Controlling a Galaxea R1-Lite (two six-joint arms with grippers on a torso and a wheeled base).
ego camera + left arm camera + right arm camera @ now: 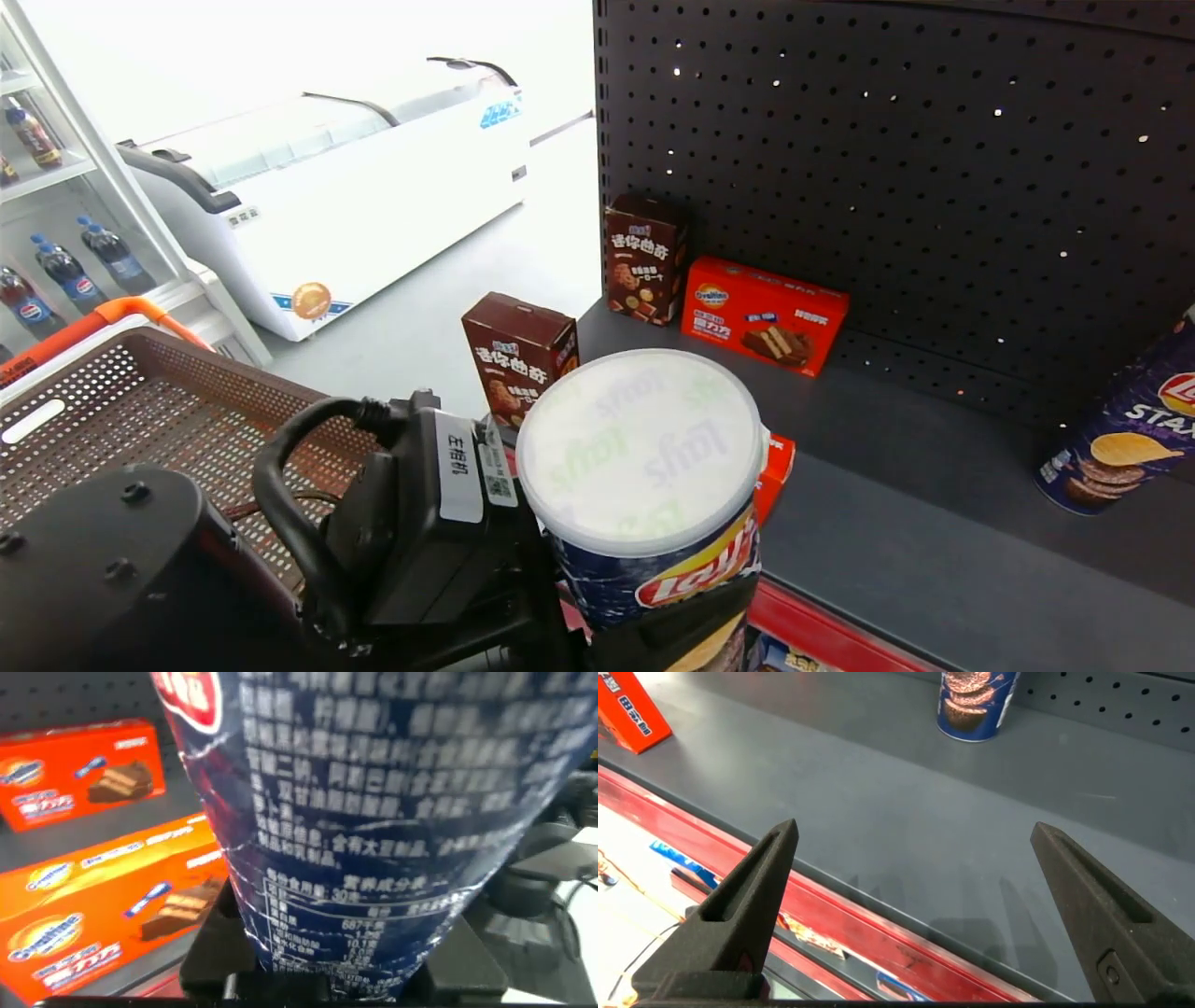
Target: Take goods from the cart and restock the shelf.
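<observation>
Left gripper: clamped on a dark blue cylindrical chips can with a white translucent plastic lid, black fingers pressed to its lower sides. Can held upright at the front left part of a dark grey metal shelf, lid facing up.

Right gripper: jaws wide apart, nothing between them, hovering above the front of the shelf and its red edge strip.

Just behind the held can, touching or nearly so: a flat orange cardboard box of chocolate wafers, lying near the shelf's front edge. Farther back, against the black perforated back panel: a second orange wafer box, standing on its long side. Beside that, towards the shelf's left end: an upright dark brown cookie box. Another brown cookie box upright beyond the can's left side; cannot tell what it stands on.

Well apart on the right of the shelf: a second dark blue chips can, standing close to the back panel.

Left of the arm: a brown perforated plastic cart basket with an orange handle. Beyond it: a white chest freezer and a glass-door cooler holding cola bottles.
</observation>
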